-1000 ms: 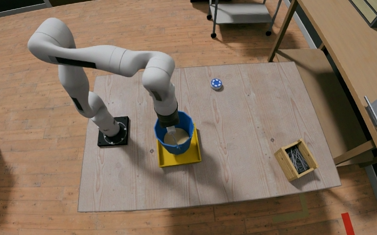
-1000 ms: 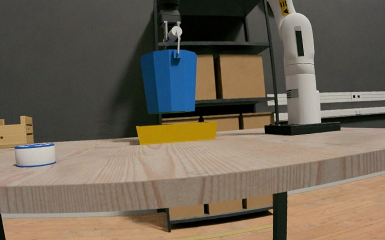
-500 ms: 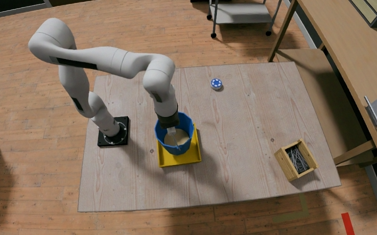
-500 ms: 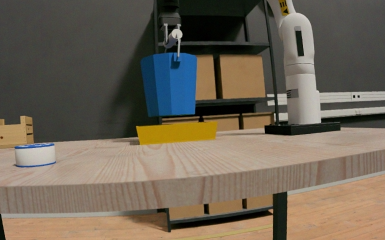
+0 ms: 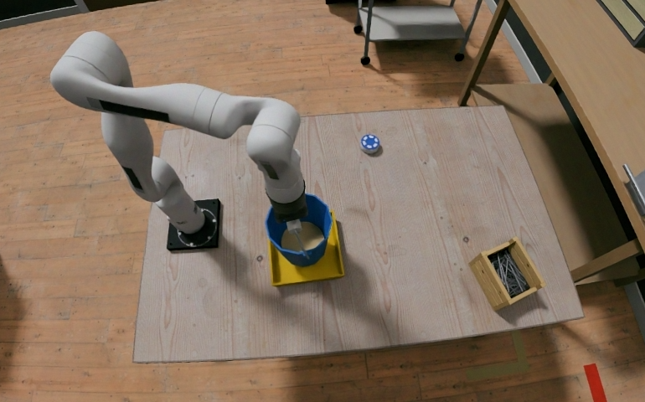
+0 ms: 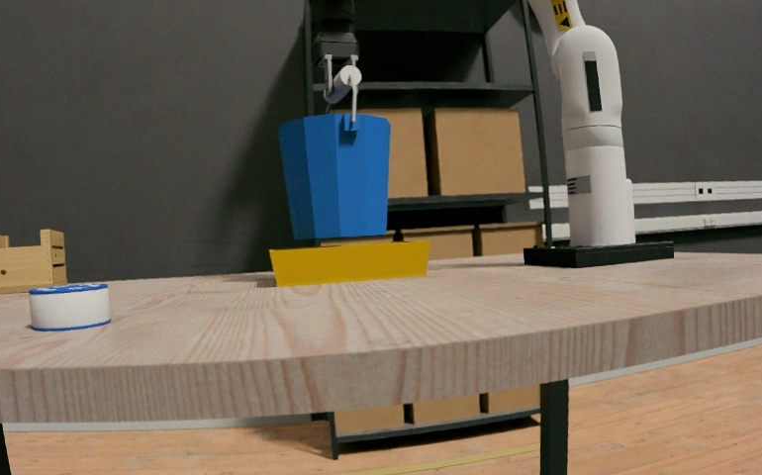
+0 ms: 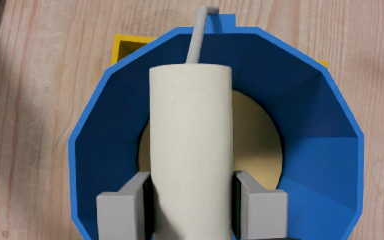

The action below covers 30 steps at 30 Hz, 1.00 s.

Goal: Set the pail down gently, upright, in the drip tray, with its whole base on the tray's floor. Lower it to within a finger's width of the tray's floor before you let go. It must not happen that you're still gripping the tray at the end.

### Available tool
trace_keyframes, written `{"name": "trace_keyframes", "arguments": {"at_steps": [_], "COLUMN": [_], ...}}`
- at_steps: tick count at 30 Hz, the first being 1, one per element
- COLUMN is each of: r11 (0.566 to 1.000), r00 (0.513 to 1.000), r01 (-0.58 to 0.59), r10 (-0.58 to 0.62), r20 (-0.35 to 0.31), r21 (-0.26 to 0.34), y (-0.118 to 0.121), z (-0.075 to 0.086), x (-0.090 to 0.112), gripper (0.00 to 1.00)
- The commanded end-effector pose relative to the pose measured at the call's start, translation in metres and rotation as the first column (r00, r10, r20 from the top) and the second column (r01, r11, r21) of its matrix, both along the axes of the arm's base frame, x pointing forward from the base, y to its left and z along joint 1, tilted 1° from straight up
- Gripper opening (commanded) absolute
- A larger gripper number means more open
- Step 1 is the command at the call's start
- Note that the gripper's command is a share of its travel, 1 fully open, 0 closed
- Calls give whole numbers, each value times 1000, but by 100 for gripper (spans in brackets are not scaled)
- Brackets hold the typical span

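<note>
A blue pail (image 6: 334,176) hangs upright from my gripper (image 6: 339,75), which is shut on the white grip of the pail's wire handle (image 7: 191,150). The pail's base sits at about the level of the rim of the yellow drip tray (image 6: 349,262), directly over it. From above, the pail (image 5: 302,227) covers most of the tray (image 5: 306,256), with yellow showing at the front and sides. In the wrist view the pail (image 7: 219,135) fills the frame and only two yellow tray corners (image 7: 124,45) show behind it. The tray's floor is partly hidden by the pail.
A white and blue round puck (image 5: 369,143) lies at the table's far side. A wooden crate of nails (image 5: 507,272) stands near the table's right front corner. The arm's black base (image 5: 193,224) is left of the tray.
</note>
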<state>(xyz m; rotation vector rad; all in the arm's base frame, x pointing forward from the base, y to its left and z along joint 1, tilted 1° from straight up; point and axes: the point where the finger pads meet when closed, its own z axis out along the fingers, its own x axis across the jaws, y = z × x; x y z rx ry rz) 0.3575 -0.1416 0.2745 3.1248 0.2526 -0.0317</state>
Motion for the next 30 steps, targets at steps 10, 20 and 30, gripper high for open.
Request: {"name": "trace_keyframes", "arguments": {"at_steps": [10, 20, 30], "r11": [1000, 1000, 1000], "r00": [1000, 1000, 1000], "r01": [-1, -1, -1], "r10": [1, 1, 1], "r20": [6, 6, 6], "r21": [1, 1, 1], "y": [0, 0, 0], "z": [-15, -25, -34], "x": [2, 2, 2], "gripper": [0, 0, 0]}}
